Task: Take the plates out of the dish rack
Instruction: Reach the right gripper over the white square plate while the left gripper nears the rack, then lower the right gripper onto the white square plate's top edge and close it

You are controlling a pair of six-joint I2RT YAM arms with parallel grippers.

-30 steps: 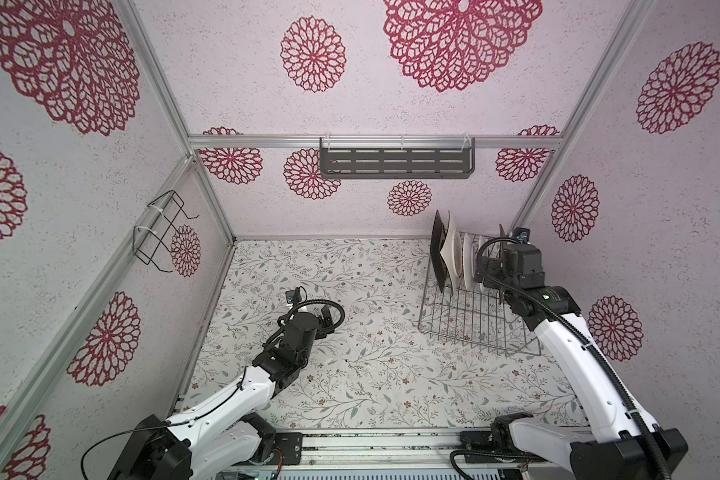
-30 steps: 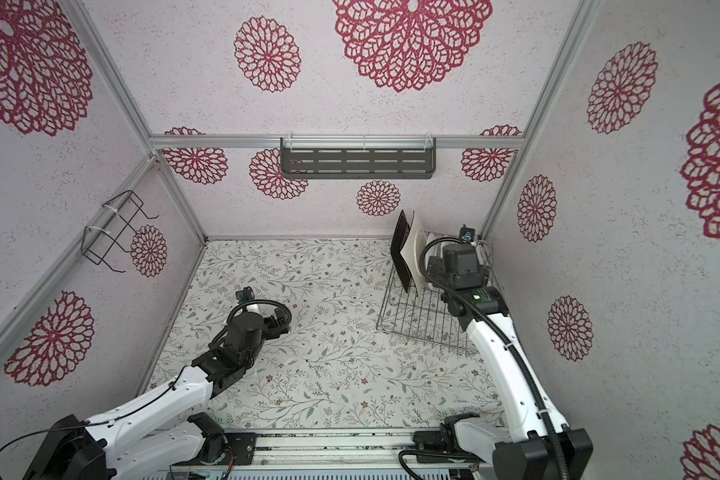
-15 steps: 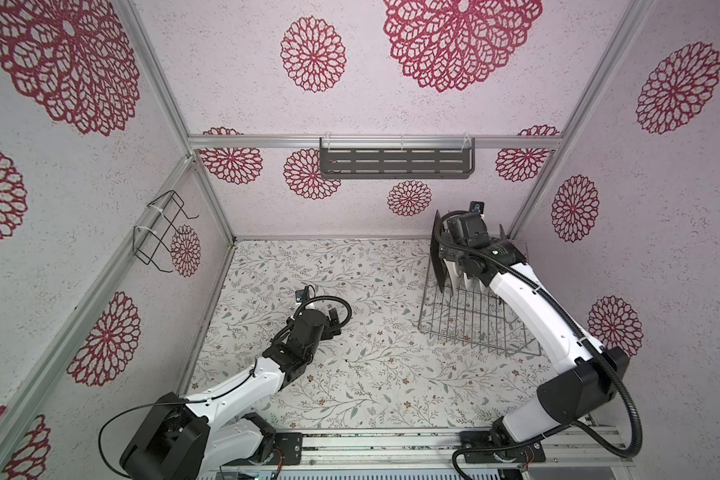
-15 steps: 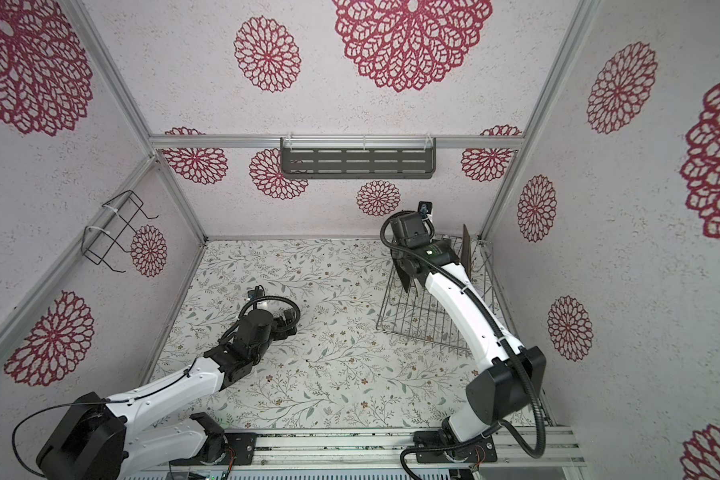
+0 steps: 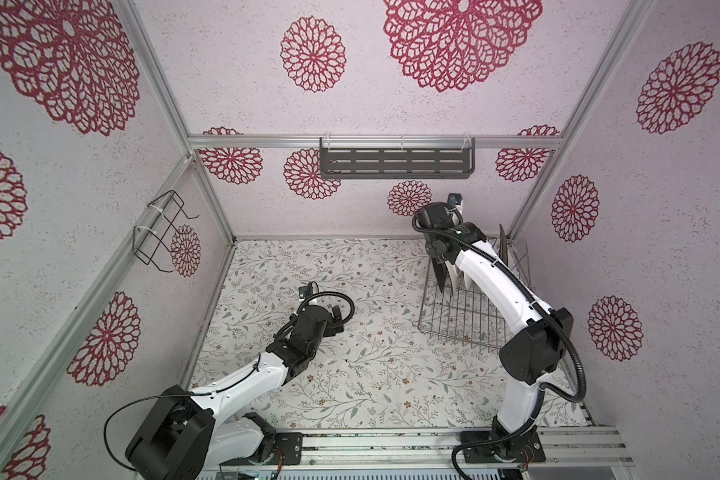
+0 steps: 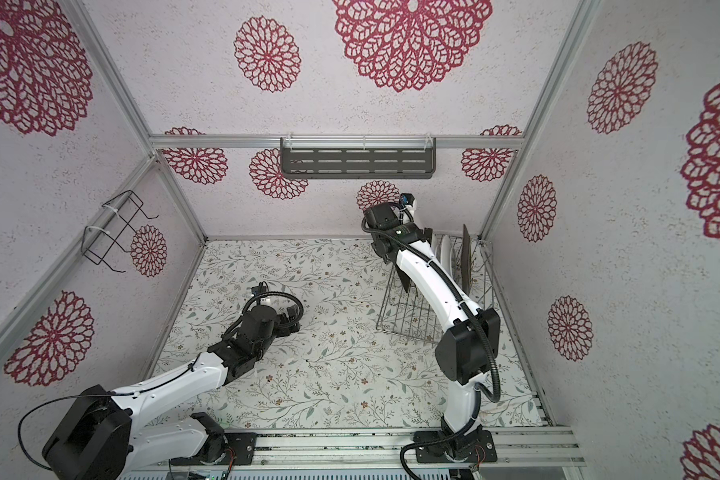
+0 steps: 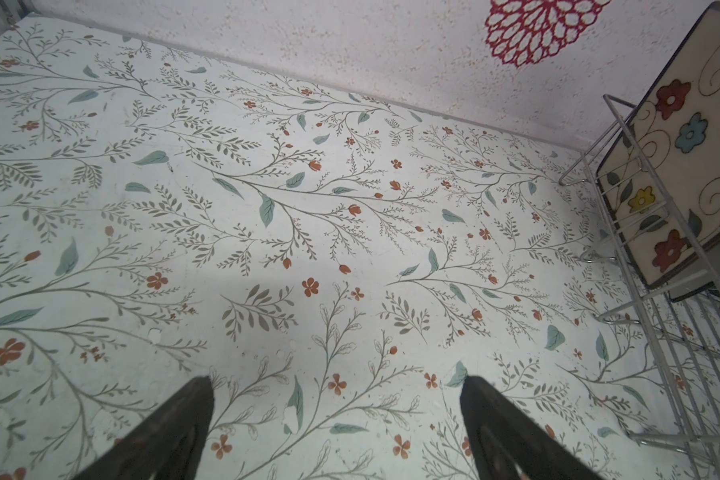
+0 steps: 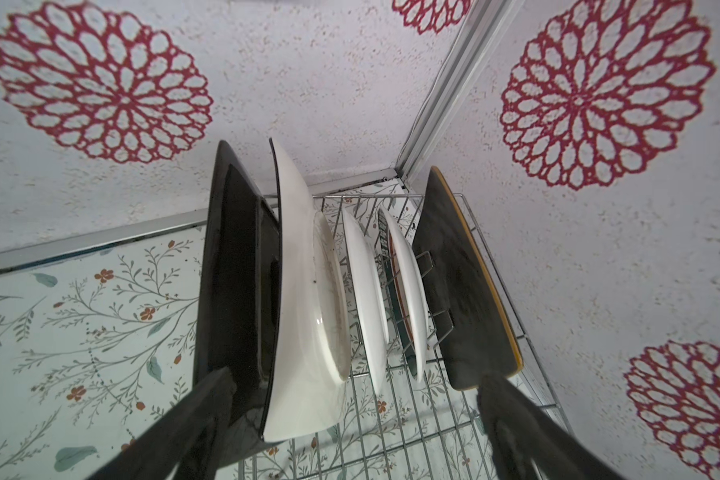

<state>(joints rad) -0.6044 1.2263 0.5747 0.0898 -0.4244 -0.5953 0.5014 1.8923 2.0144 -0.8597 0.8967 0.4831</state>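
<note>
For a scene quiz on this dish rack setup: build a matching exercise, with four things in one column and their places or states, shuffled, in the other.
Things
1. left gripper
2. flowered plate
3. slotted shelf
4. wire bracket

Places or states
A. hanging on the back wall
B. standing on edge in the dish rack
C. fixed to the left side wall
D. open, over the tabletop

Pairs: 1-D, 2-B, 3-A, 4-C
</note>
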